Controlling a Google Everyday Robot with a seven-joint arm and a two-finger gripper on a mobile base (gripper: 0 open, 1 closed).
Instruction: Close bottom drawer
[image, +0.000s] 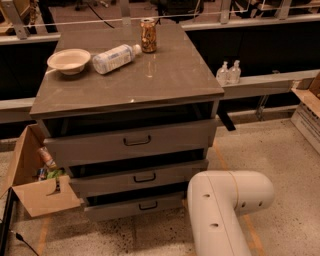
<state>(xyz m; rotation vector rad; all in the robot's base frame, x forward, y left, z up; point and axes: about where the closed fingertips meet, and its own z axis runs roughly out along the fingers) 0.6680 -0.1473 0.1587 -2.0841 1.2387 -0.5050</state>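
Note:
The bottom drawer (131, 207) is the lowest of three grey-brown drawers in the cabinet (150, 85), with a small black bar handle (148, 205) at its centre. Its front stands only slightly out from the cabinet, about level with the middle drawer (140, 178) above it. My white arm (225, 210) fills the lower right, just to the right of the bottom drawer's end. The gripper itself is hidden behind the arm.
The top drawer (131, 142) sits slightly open. On the cabinet top are a bowl (69, 60), a lying water bottle (114, 58) and a can (148, 35). An open cardboard box (35, 180) stands at the left. Two small bottles (228, 73) sit on a ledge at the right.

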